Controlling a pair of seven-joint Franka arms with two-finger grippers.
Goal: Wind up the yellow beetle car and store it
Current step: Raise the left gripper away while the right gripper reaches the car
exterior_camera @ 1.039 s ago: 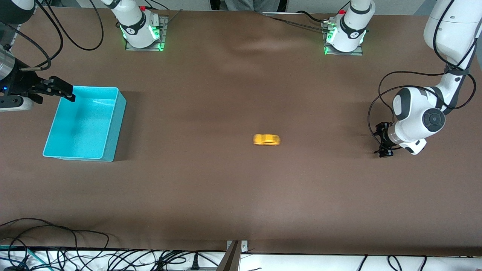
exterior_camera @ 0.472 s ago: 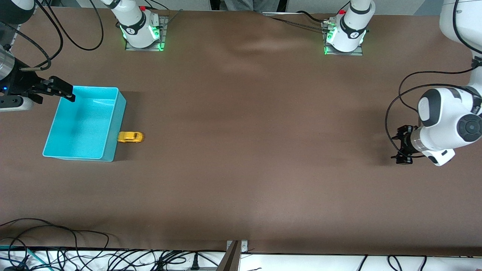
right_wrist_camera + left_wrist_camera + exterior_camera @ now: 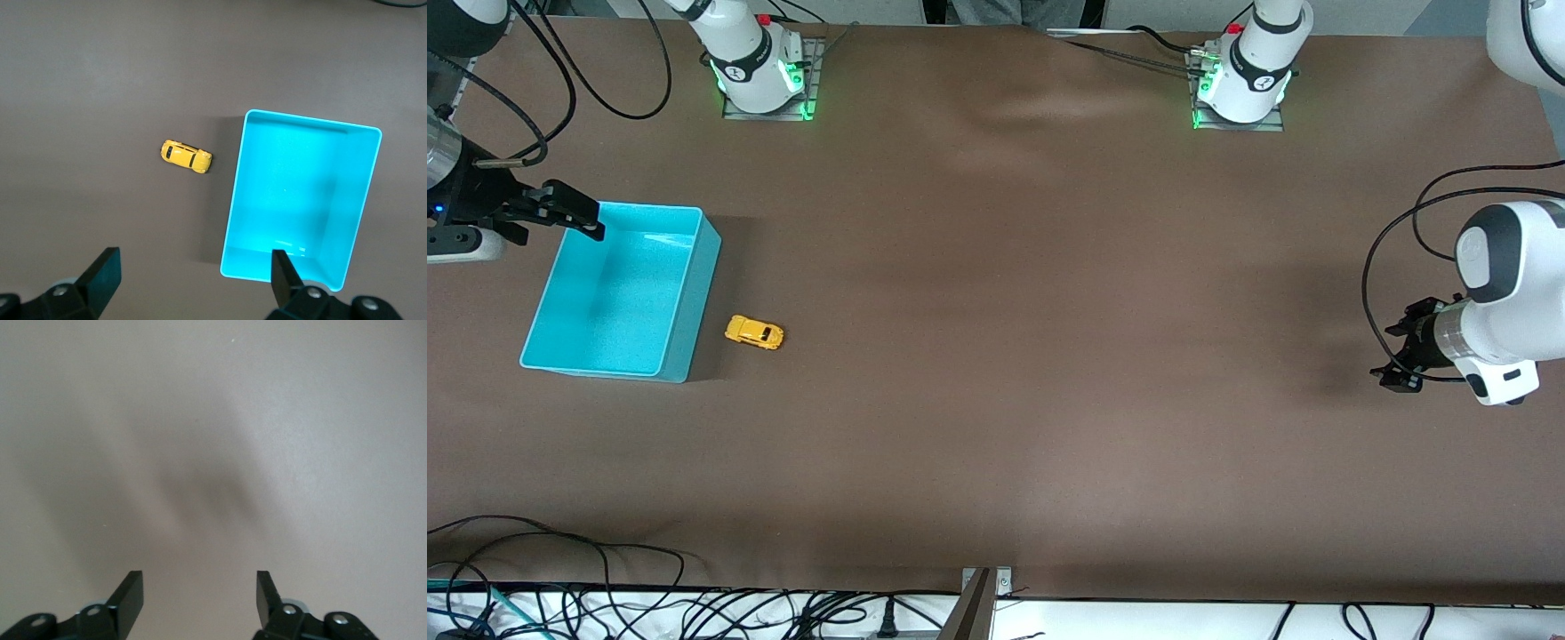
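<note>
The yellow beetle car point(image 3: 754, 332) sits on the brown table, close beside the turquoise bin point(image 3: 687, 302), on the side toward the left arm's end, not touching it. It also shows in the right wrist view point(image 3: 186, 156) next to the bin point(image 3: 233, 200). My right gripper point(image 3: 560, 212) is open and empty, up over the bin's corner nearest the robot bases. My left gripper point(image 3: 1396, 356) is open and empty over bare table at the left arm's end; its wrist view shows only its fingertips point(image 3: 133, 590) and tabletop.
The bin holds nothing. Cables point(image 3: 560, 569) lie along the table edge nearest the front camera. The two arm bases point(image 3: 760, 76) stand at the table's back edge.
The car rolled from the table's middle to the bin, hit its wall, and now rests slightly back from it, turned. The bin shifted a little. My left gripper drew back toward its table end.
</note>
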